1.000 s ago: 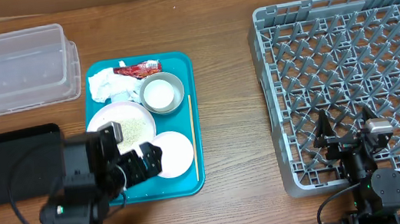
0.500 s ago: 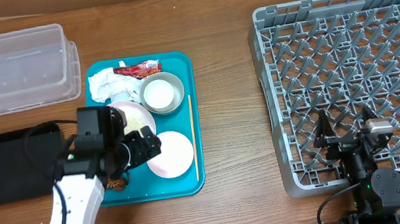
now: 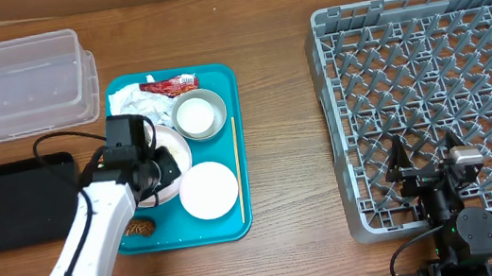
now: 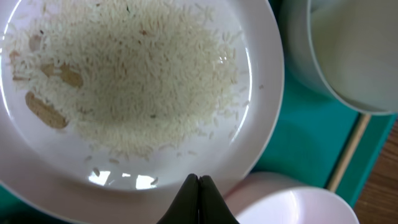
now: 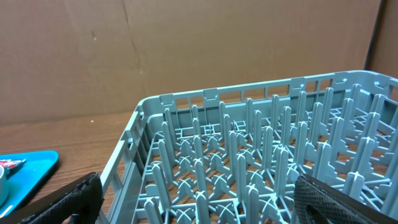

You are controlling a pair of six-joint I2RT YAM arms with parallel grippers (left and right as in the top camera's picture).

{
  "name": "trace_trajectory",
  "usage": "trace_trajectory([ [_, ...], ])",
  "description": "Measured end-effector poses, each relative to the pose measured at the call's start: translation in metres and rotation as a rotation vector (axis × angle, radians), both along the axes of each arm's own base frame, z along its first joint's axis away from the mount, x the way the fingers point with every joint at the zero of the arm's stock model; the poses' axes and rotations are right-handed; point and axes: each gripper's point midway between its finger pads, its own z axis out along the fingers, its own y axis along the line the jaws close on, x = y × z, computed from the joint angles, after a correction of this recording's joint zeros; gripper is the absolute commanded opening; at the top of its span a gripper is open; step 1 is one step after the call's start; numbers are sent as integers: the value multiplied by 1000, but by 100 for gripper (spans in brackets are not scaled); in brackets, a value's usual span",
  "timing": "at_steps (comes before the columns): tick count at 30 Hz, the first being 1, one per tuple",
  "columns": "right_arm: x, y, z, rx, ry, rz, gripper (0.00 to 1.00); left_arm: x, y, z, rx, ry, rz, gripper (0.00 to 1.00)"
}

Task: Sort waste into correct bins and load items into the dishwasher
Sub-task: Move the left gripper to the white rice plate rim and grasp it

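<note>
Left gripper [image 4: 198, 188]: jaws pressed together, empty, at the lower rim of the glossy round large plate [image 4: 264, 81], which fills the frame and is strewn with rice grains [image 4: 143, 81]. Right gripper [image 5: 202, 196]: spread wide, empty, above the lattice dish rack [image 5: 249, 155].

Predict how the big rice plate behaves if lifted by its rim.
The large plate looks rigid and glossy, so probably slippery in a pinch. The loose rice will likely slide off if tilted.
</note>
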Motion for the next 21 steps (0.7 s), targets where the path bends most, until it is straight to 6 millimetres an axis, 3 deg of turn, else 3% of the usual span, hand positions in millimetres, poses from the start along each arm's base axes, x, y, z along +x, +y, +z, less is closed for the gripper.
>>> trace_trajectory([
  [10, 0, 0, 0, 0, 0, 0, 100, -4, -5, -38, -26, 115, -2, 4],
  [21, 0, 0, 0, 0, 0, 0, 100, -3, -16, -37, -87, 114, -21, 4],
])
